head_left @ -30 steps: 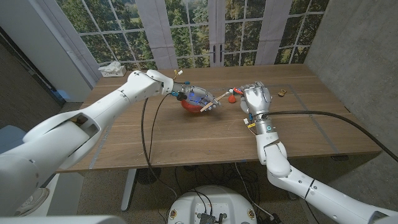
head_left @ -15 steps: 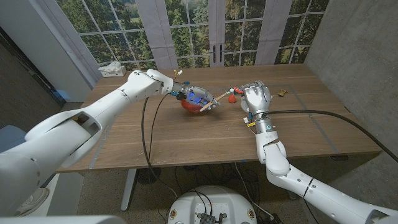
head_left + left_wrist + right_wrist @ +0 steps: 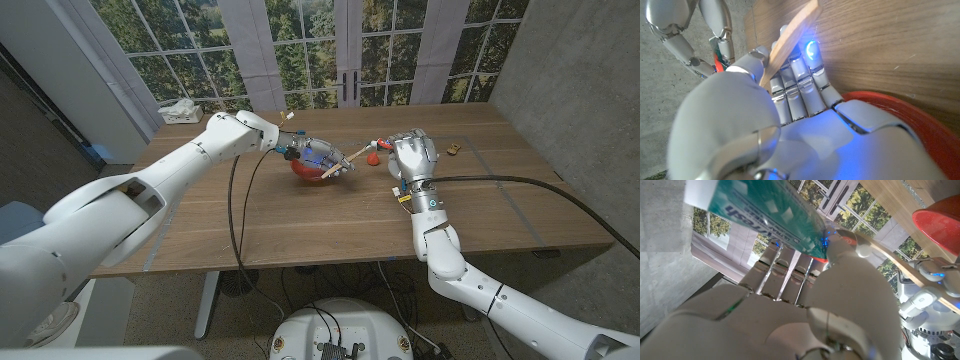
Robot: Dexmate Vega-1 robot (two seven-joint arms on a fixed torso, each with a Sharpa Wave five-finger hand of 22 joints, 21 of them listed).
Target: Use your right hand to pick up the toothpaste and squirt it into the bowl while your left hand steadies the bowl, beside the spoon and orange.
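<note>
Two white robot hands work over the wooden tabletop (image 3: 300,220): the left hand (image 3: 312,155) is over the round red bowl (image 3: 318,170), holding a pale wooden spoon (image 3: 345,160). The right hand (image 3: 412,156) grasps the teal-and-white toothpaste tube (image 3: 765,210) just beside the bowl, near the small orange fruit (image 3: 371,157).

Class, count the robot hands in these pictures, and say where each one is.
2. The left hand is over the red bowl near the table's middle, holding the wooden spoon. The right hand is beside the bowl, holding the toothpaste.
</note>
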